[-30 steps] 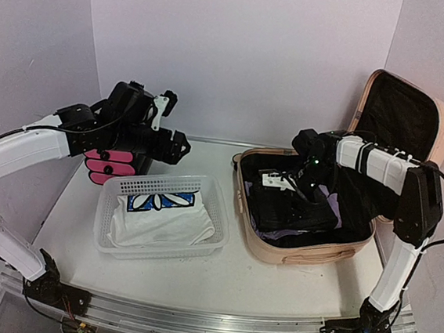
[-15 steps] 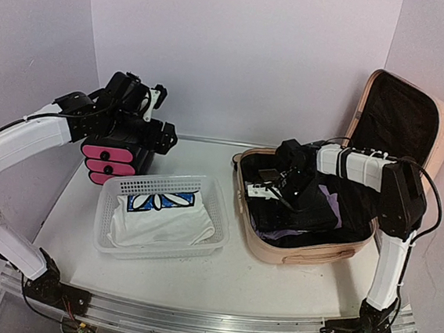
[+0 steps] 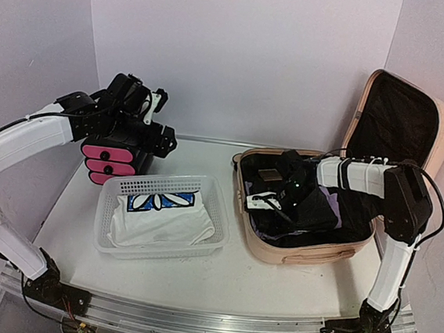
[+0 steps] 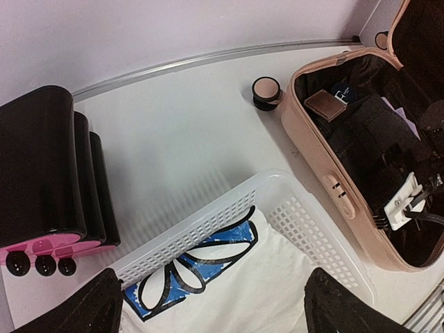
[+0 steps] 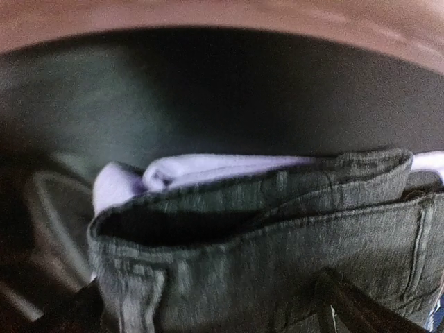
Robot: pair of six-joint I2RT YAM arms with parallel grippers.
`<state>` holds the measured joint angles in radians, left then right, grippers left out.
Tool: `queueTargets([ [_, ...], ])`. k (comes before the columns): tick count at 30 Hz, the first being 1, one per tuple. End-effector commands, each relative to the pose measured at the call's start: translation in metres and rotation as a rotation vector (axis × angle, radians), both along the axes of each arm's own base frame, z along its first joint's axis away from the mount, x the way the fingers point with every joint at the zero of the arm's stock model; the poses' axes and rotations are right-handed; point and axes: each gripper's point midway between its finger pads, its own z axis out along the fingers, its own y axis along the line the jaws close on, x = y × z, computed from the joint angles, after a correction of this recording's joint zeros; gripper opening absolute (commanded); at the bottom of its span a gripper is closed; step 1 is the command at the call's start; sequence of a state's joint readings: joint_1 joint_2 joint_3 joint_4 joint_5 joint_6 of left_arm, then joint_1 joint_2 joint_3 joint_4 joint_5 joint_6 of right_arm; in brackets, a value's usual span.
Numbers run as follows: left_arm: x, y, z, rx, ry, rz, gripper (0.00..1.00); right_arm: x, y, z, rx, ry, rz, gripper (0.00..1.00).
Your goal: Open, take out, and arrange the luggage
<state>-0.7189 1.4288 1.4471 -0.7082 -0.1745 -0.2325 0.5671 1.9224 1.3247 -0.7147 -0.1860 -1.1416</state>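
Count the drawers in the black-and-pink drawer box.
3. They are stacked in the drawer box at the table's back left, behind the white basket: top drawer, middle drawer, bottom drawer. None looks hidden.

The luggage is showing a hard, smooth peach shell, with soft black cloth lining it. The basket is looking like white plastic full of holes, holding soft white cloth. The drawer box is shining, glossy. The blurry gray cloth is looking rough, maybe denim. The worktop is looking smooth and matt.
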Motion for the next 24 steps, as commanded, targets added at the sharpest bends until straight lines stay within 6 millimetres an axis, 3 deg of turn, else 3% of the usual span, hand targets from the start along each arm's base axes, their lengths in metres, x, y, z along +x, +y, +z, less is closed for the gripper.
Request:
queueTargets([
  [1,0.004,-0.004,0.024,-0.037,-0.042,-0.019,0.91,0.035,0.003,-0.006,-0.043,-0.175,-0.009,0.98],
  [4,0.002,0.000,0.026,-0.034,-0.049,-0.009,0.91,0.059,0.002,-0.006,-0.065,-0.290,-0.037,0.98],
  [6,0.002,0.002,0.026,-0.032,-0.051,-0.003,0.91,0.066,0.004,-0.003,-0.063,-0.308,-0.045,0.98],
  [11,0.001,0.004,0.027,-0.038,-0.049,0.007,0.91,0.069,0.001,-0.005,-0.085,-0.321,-0.045,0.94],
  [19,0.003,0.001,0.029,-0.049,-0.047,0.008,0.91,0.061,-0.005,-0.019,-0.098,-0.301,-0.046,0.98],
  [24,0.004,0.000,0.030,-0.054,-0.045,0.010,0.91,0.065,-0.005,-0.016,-0.099,-0.315,-0.054,0.81],
])
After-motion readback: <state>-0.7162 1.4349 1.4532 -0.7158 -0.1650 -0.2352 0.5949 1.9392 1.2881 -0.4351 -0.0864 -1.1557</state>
